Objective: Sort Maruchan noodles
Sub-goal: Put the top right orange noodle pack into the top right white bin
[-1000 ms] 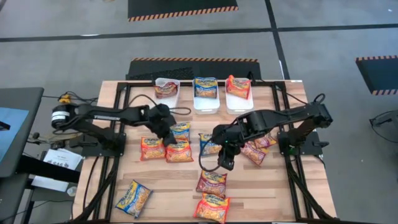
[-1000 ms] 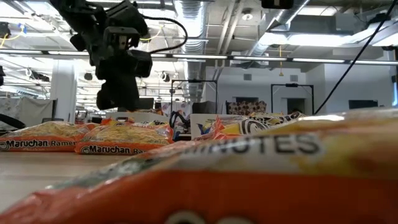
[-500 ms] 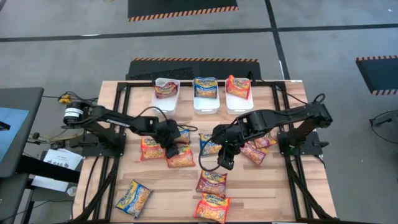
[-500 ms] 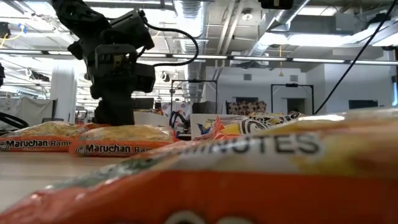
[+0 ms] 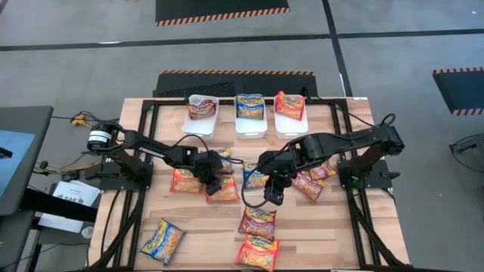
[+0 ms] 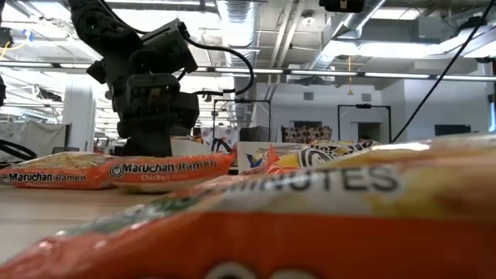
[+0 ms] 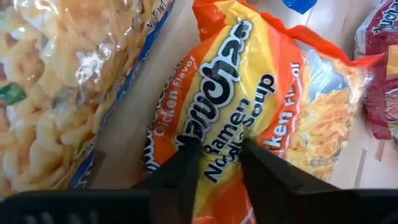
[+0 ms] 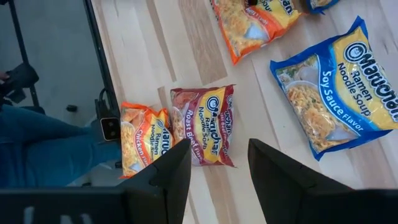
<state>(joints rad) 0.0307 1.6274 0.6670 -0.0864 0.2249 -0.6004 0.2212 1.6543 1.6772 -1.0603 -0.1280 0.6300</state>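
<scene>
The left jaws [image 7: 214, 152] are clenched on an orange packet [image 7: 249, 106] printed "Maruchan Ramen Noodle Soup" on yellow and "Chicken Flavor" in white letters on orange; in the low view the same orange packet [image 6: 167, 170] shows "Maruchan Ramen" and "Chicken Flavor" along its edge, one end tilted up off the wooden surface [image 5: 204, 227] under the left arm. Seen from above, this packet [image 5: 221, 189] lies near the middle of the surface, just right of a second orange packet [image 5: 184, 180] and just near of a blue packet [image 5: 221, 159]. The right jaws [image 8: 217, 162] hang released above the surface right of centre [image 5: 274, 193], grasping nothing. Below them the right wrist view shows a dark red packet [image 8: 208, 124] reading "Maruchan" and "Roast Beef", an orange chicken packet [image 8: 144, 138] beside it, and a blue packet [image 8: 339, 87] reading "Maruchan Ramen Noodle Soup, Soy Sauce Flavor". All packets are flat, glossy and rectangular with yellow print. Three white bins [image 5: 250, 125] stand along the far edge, holding a dark red, a blue and an orange packet from left to right. Another blue packet [image 5: 162, 240] lies near the left near corner
</scene>
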